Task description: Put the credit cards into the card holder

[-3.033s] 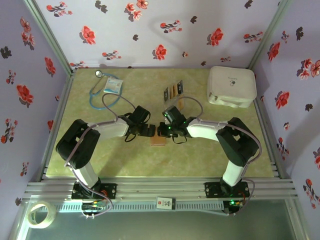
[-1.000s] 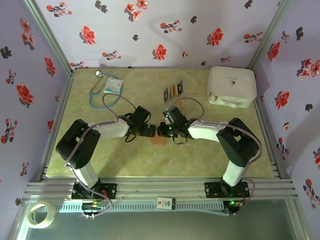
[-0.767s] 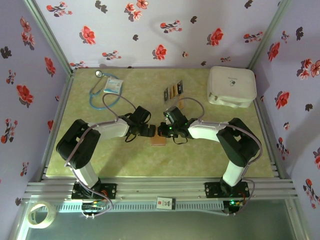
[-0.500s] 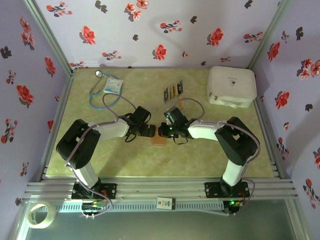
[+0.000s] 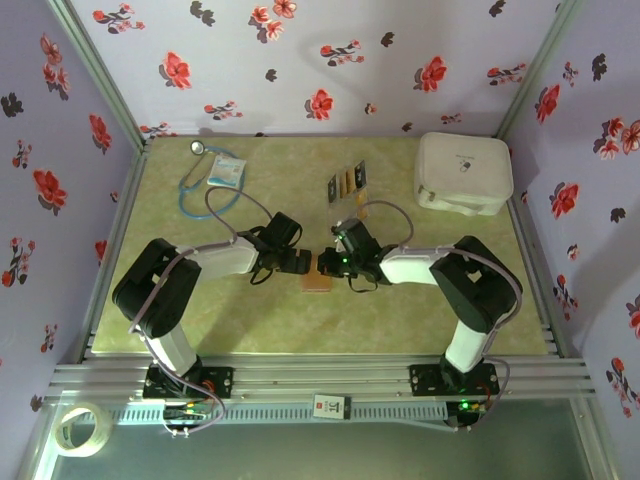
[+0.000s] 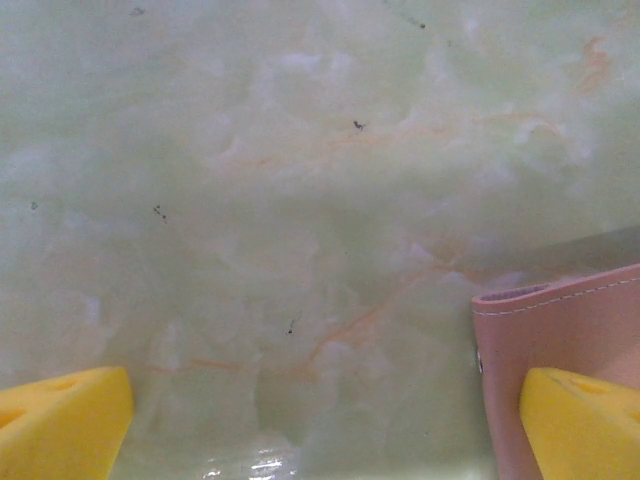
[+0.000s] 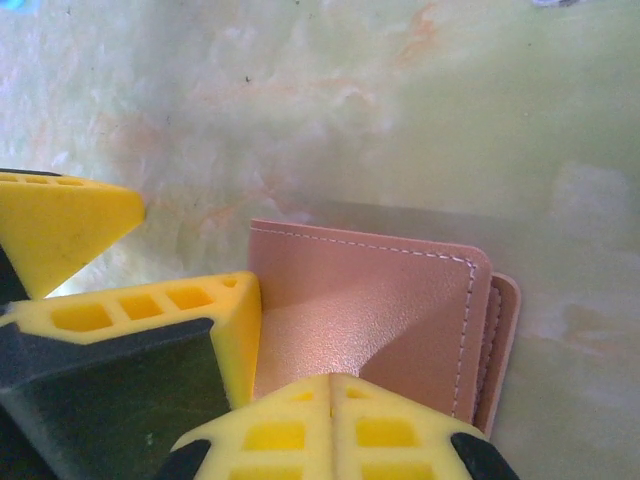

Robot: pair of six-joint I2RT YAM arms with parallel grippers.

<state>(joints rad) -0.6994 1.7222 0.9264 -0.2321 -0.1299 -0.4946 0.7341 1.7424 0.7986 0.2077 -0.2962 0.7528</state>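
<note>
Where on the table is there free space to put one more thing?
Free: the back strip between the packet and the cards; the front strip between the card holder and the near edge; the right side in front of the case. Crowded: the centre, where the left gripper and right gripper meet at the card holder.

We count what sits on and around the robot table, seen from above.

Arms: 2, i.e. left arm (image 5: 168, 288) & right arm (image 5: 472, 282), w/ 1 gripper each, so 2 grippers: left gripper (image 5: 303, 262) & right gripper (image 5: 326, 263). Card holder (image 5: 317, 284): 1, pinkish-brown. Credit cards (image 5: 346, 181): 1 short row at the far side; we make out approx. 3 or 4, dark & yellow-orange, too small for a sure no. White case (image 5: 463, 172): 1. Stethoscope (image 5: 193, 176): 1. White-blue packet (image 5: 226, 170): 1. Tape roll (image 5: 80, 428): 1, by the near-left corner. Red-white tag (image 5: 331, 406): 1, on the front rail.
</note>
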